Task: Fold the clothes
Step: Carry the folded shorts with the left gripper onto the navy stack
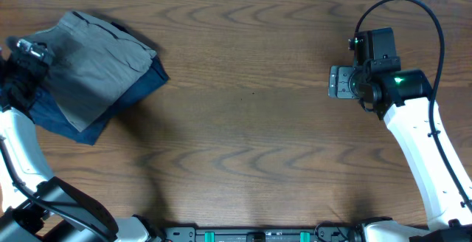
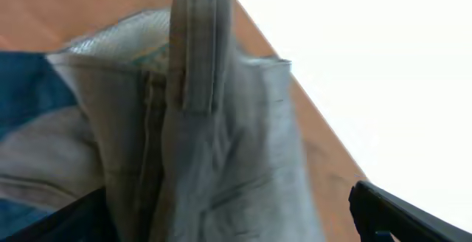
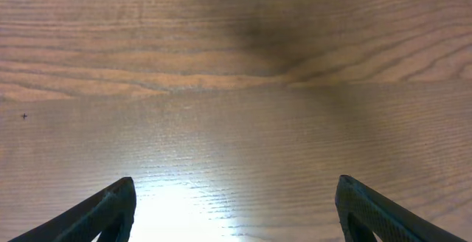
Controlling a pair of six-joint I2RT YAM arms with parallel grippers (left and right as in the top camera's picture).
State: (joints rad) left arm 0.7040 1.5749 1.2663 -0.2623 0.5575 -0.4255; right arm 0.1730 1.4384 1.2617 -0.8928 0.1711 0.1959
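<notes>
The light grey pants (image 1: 96,57) lie folded at the table's far left, on top of a dark navy-blue folded garment (image 1: 55,116). My left gripper (image 1: 29,52) is at the pile's left edge. In the left wrist view the pants (image 2: 221,146) fill about half the frame, with a belt loop standing up, and the grey cloth lies between my open left fingers (image 2: 228,223). The navy garment (image 2: 29,87) shows at the left of that view. My right gripper (image 1: 341,82) is far off at the right, open and empty over bare wood (image 3: 236,212).
The dark wooden table (image 1: 251,124) spans the overhead view. In the left wrist view the table's edge (image 2: 324,153) runs close beside the pants, with bright white beyond it. The right arm's black cable (image 1: 413,6) loops above its wrist.
</notes>
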